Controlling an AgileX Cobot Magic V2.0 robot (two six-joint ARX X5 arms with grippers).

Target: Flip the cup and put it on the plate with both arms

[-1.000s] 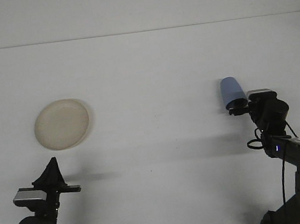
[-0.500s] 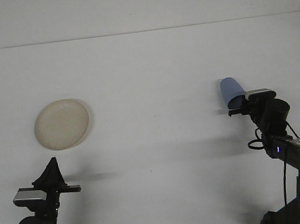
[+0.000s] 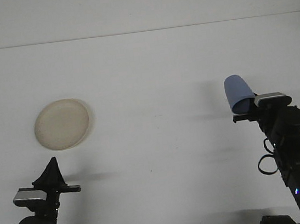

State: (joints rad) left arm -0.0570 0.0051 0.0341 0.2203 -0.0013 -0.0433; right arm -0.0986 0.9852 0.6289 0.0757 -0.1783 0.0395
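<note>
One cup point(image 3: 238, 94) in right hand point(image 3: 244, 115), plate point(image 3: 62, 123) well apart

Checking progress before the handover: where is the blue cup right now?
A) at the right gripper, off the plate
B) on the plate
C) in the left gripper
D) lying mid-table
A: the blue cup sits at the right gripper, far from the plate.

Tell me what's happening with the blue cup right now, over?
Right gripper shut on blue cup, cup tilted, lifted off the table. Left gripper idle near the table's front edge, short of the plate. Plate bare, nothing in the way.
</note>
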